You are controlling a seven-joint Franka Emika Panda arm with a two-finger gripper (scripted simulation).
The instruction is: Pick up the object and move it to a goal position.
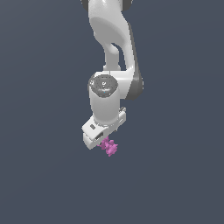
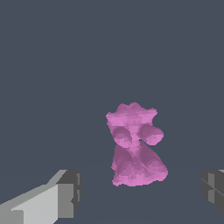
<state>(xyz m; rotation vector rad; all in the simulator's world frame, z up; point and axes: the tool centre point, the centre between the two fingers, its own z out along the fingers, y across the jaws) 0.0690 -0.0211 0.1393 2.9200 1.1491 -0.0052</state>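
Magenta-pink object [image 2: 134, 146], lumpy, spiky-edged, 2 knobbly clumps, elongated, on dark grey ground

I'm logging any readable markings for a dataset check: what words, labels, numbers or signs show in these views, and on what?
None can be read. The white arm, its end effector and the pink object are plain rendered surfaces, and the dark background carries no print. The grey disc on the wrist joint has faint mottling, too blurred to read as text.

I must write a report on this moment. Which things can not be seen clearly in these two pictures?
- Exterior view: the gripper fingers are hidden by the hand body; part of the pink object too.
- Wrist view: both fingers are cut off by the frame edge.
- Either view: contact with the object is unclear.
- No goal marker shows.
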